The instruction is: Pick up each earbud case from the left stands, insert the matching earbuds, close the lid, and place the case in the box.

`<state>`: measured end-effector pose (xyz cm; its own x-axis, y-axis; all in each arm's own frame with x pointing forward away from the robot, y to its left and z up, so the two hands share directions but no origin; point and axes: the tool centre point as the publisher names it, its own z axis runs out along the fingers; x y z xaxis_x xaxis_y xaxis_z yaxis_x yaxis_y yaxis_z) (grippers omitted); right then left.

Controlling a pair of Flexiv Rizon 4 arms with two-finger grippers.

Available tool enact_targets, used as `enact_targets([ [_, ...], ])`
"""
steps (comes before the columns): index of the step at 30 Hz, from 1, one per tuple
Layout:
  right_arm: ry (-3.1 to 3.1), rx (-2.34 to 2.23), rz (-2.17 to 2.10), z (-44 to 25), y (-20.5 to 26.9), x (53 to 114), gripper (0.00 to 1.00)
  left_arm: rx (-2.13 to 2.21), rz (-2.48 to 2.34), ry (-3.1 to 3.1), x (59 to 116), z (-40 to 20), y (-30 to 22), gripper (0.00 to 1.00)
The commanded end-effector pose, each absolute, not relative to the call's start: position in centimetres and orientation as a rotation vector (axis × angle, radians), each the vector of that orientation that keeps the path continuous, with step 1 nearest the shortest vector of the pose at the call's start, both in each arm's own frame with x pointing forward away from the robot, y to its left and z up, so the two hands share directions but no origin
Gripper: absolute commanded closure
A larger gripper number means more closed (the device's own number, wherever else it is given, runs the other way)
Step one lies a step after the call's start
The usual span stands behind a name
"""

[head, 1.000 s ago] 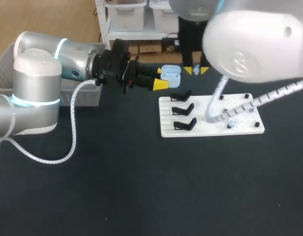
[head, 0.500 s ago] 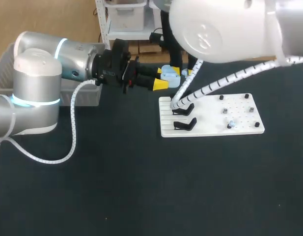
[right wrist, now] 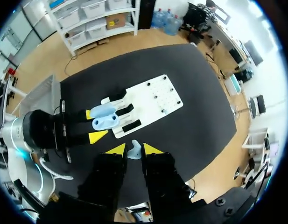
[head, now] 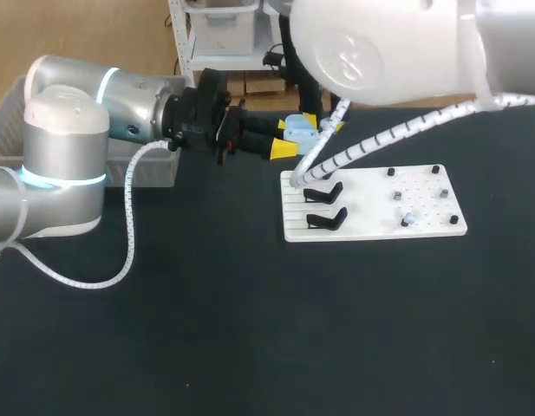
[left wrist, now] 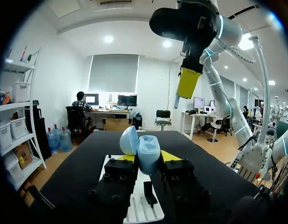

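Left arm (head: 102, 95) comes in level from the left side, wrist turned sideways, and the left gripper (head: 289, 137) is clamped on the pale blue earbud case (head: 300, 130), one yellow tip on each flank. It holds the case up in the air, just beyond the far left corner of the white board (head: 380, 227). From the left wrist camera the lid (left wrist: 129, 140) is swung open, tilted away from the body; what sits inside can't be told.

Right arm (head: 388, 48) looms in from above, its big white joint filling the upper part of the overhead view, cable loop trailing down over the board. The right gripper (right wrist: 134, 149) points straight down, jaws drawn in narrow and pinching a small pale blue earbud (right wrist: 134, 152) between the yellow tips, above and just to the right of the open case.

On the board, black stands (head: 324, 192) line its left half; the small pieces among the pegs on its right half are too small to identify. The grey box (right wrist: 38, 95) sits at the table's left edge, behind the left arm
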<state>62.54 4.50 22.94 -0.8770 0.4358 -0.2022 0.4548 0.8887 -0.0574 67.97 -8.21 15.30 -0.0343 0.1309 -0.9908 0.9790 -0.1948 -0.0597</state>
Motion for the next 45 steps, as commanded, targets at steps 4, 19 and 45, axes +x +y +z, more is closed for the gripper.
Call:
enact_targets([
  [4,2.825,0.940,-0.280,23.1,6.6,64.4,1.00,1.431,-1.329,1.239,68.0,15.3,-8.2,1.00],
  [19,2.838,1.133,-0.342,22.7,7.4,65.1,1.00,1.431,-1.329,1.239,68.0,15.3,-8.2,1.00],
  [45,2.823,1.242,-0.292,20.6,5.4,66.3,1.00,1.411,-1.272,1.206,66.8,14.9,-8.8,1.00],
])
